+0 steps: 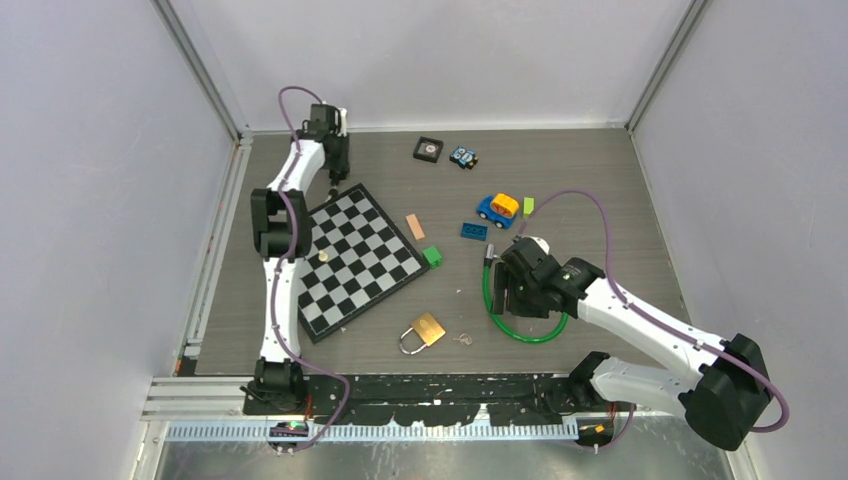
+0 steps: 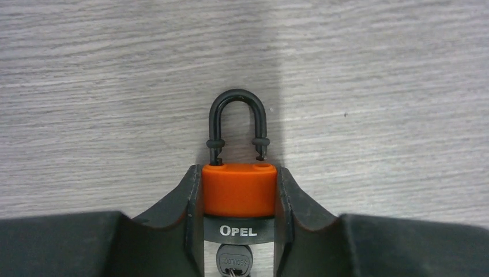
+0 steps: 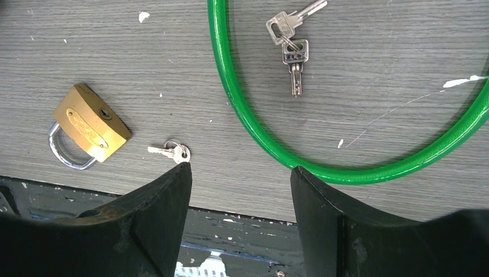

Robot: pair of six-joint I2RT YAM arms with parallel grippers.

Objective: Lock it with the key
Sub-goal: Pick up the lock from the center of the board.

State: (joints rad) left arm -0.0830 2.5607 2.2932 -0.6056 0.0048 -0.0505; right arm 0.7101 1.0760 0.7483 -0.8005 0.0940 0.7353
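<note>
My left gripper is shut on an orange padlock with a black "OPEL" band. Its black shackle stands open, with the right leg lifted out of its hole. A key head sticks out of the padlock's bottom. In the top view this gripper is at the far left back of the table. My right gripper is open and empty, over the near rim of a green cable loop. A key bunch lies inside the loop. A brass padlock and a small key lie to its left.
A chessboard lies at the left. A green brick, a tan block, a blue brick, a toy car, a small blue car and a black square box are scattered mid-table. The brass padlock sits near the front edge.
</note>
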